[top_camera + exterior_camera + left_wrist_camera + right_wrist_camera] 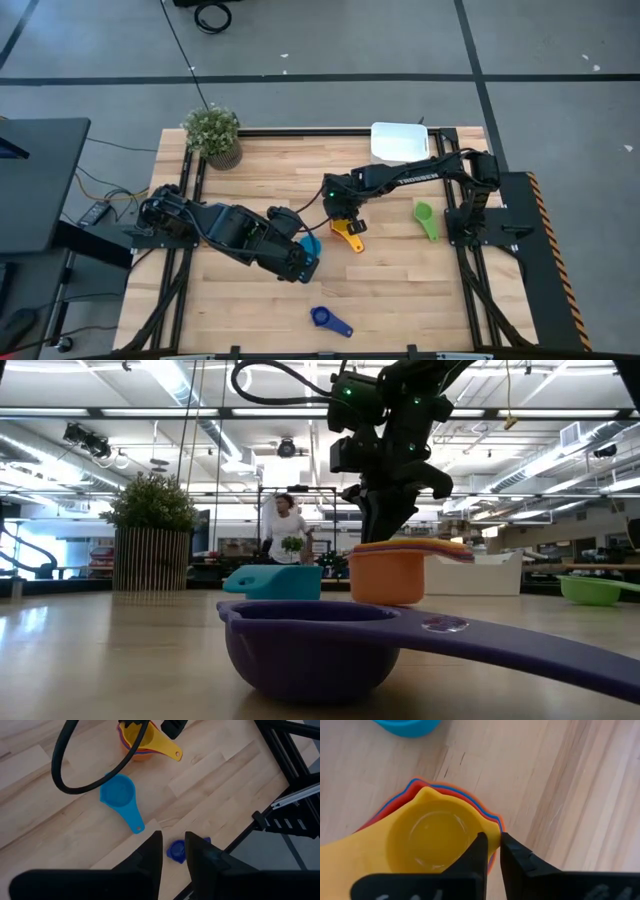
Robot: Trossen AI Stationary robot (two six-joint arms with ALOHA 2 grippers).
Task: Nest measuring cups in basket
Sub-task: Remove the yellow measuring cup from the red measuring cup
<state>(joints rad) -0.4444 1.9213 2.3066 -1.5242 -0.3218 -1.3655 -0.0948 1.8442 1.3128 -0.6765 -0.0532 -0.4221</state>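
Note:
A stack of nested measuring cups (427, 837), yellow innermost with red, blue and orange rims around it, stands on its base on the table's middle (349, 232). My right gripper (492, 851) reaches down onto its rim. A light blue cup (312, 243) sits upright just to the left. Above and beside that cup hovers my left gripper (172, 855), open and holding nothing. A dark blue cup (328, 320) lies near the front edge, and a green cup (427, 218) at the right. The white basket (400, 140) stands at the far edge. My right gripper pinches the stack's rim (495, 831) on the side away from the handles. One finger (479, 851) is inside the yellow cup and the other (515, 857) is outside the outermost wall. The fingers come steeply from above. The stack stands upright on the table.
A potted plant (212, 133) stands at the far left corner. Black frame rails (470, 270) run along the table's sides. Bare wood lies between the stack and the basket and along the front right.

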